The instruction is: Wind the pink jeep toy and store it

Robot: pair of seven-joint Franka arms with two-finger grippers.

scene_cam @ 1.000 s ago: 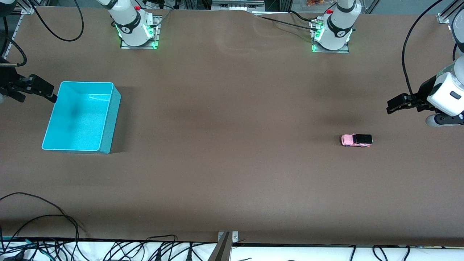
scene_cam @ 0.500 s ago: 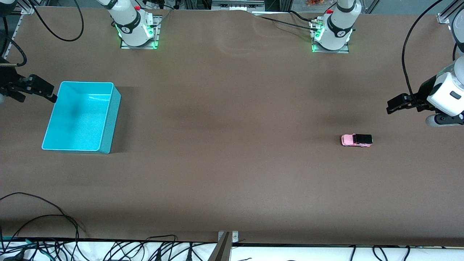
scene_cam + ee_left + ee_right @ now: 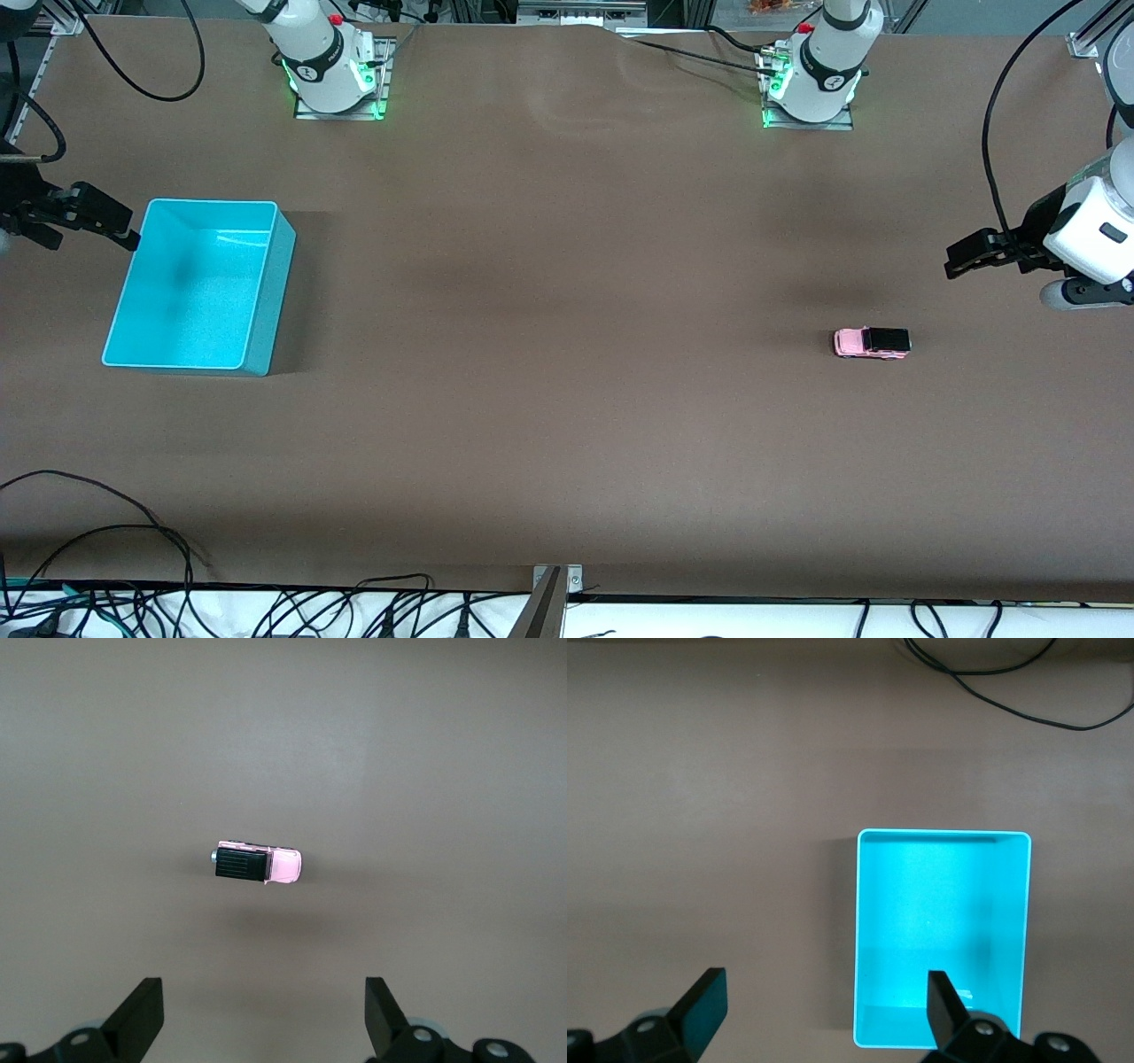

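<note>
Left claw (image 3: 961,257): fingers spread wide, nothing between them, hanging in the air at the left arm's end of the worktop (image 3: 567,399). In the left wrist view its two finger tips frame bare brown surface, with the pink jeep toy (image 3: 872,342) lying apart from them; the pose reads as a ready stance ahead of a first reach, since the toy is not yet touched.

Pink jeep toy: upright on its wheels on the worktop, toward the left arm's end, its black roof uppermost and its pink bonnet pointing toward the right arm's end. It is well apart from the bin, so winding and storing both remain to be done.

Right claw (image 3: 66,217): likewise wide open and holding nothing, waiting in the air just beside the bin at the right arm's end.

Turquoise bin (image 3: 266,292): a rectangular open-topped tub standing flat on the worktop. Its floor shows bare in the right wrist view; nothing is in it, and it is presumably the store for the toy.
</note>
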